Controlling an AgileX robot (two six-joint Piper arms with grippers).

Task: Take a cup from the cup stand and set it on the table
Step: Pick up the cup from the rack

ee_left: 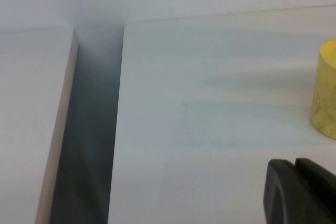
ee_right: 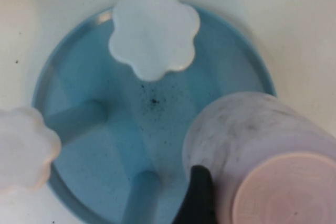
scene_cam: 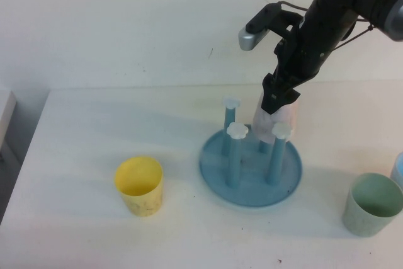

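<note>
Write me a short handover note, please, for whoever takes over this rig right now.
Right tool: open, down around the pink cup, one finger beside its wall; no grip yet.
Left tool: shut, parked low over the table near the yellow cup.
The pink cup sits upside down on a back peg of the stand. The green cup stands on the table to the right.
Done: approach. Left: close on the pink cup, lift it off, set it on the table.
</note>
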